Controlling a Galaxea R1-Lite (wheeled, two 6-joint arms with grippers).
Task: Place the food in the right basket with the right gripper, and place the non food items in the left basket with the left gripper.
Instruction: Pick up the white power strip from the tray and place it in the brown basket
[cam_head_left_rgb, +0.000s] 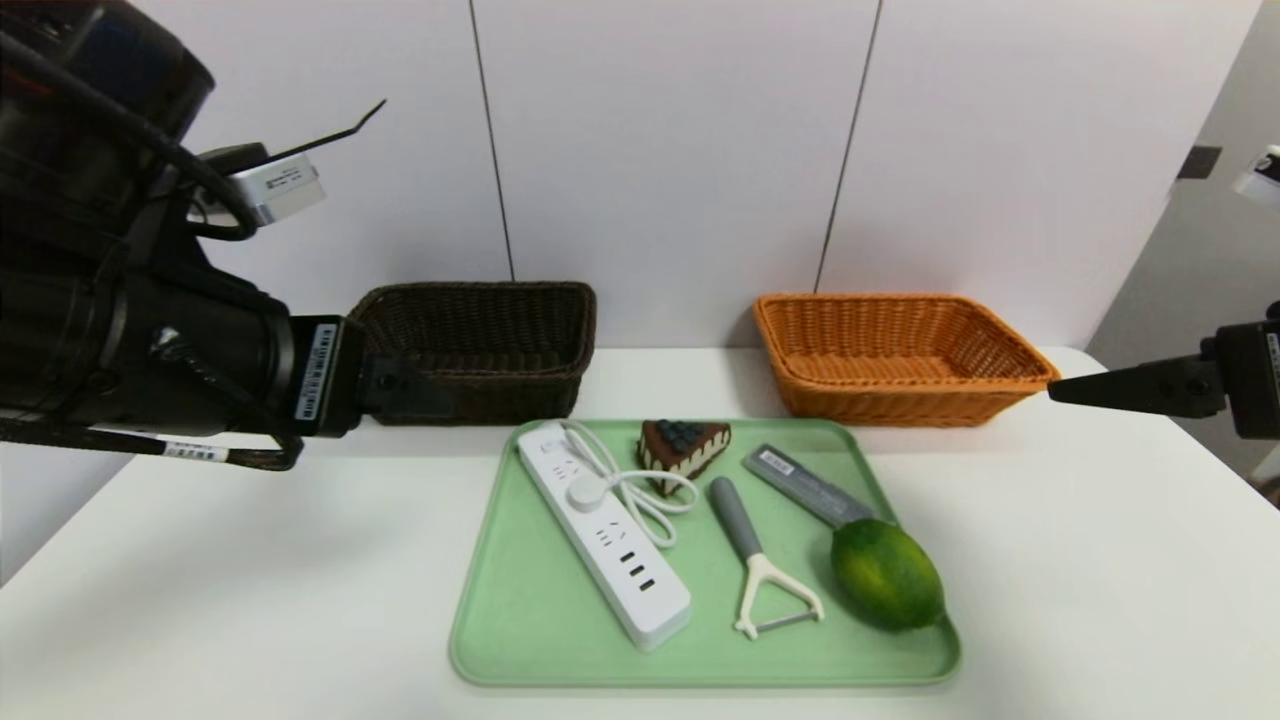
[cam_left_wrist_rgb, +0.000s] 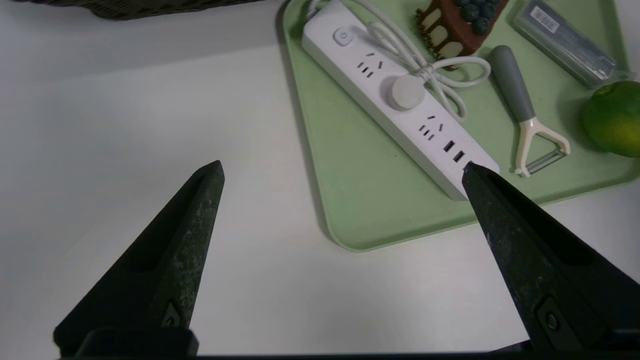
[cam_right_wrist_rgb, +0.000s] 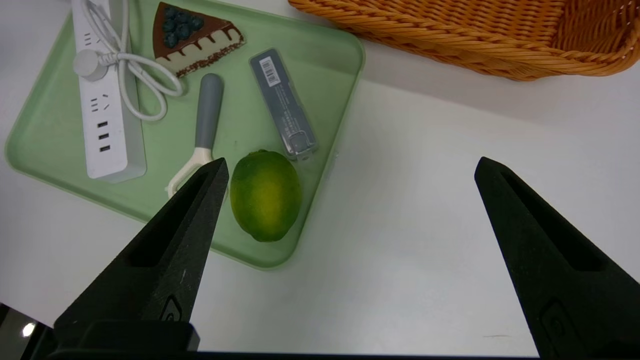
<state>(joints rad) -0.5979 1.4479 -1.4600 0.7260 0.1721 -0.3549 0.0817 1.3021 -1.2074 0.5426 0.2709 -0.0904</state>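
A green tray (cam_head_left_rgb: 520, 620) on the white table holds a white power strip (cam_head_left_rgb: 605, 535) with a coiled cord, a chocolate cake slice (cam_head_left_rgb: 683, 447), a grey-handled peeler (cam_head_left_rgb: 755, 560), a grey case (cam_head_left_rgb: 805, 485) and a green lime (cam_head_left_rgb: 887, 573). The dark brown left basket (cam_head_left_rgb: 500, 390) and the orange right basket (cam_head_left_rgb: 900, 405) stand behind the tray. My left gripper (cam_left_wrist_rgb: 342, 169) hovers open above the table left of the tray, empty. At the table's right side my right gripper (cam_right_wrist_rgb: 351, 162) hangs open and empty, with the lime (cam_right_wrist_rgb: 265, 195) well away from it, down on the tray.
A white panelled wall runs close behind both baskets. Bare tabletop (cam_head_left_rgb: 250, 560) lies left of the tray and more (cam_head_left_rgb: 1100, 560) lies to its right. My left arm (cam_head_left_rgb: 150, 350) fills the upper left of the head view.
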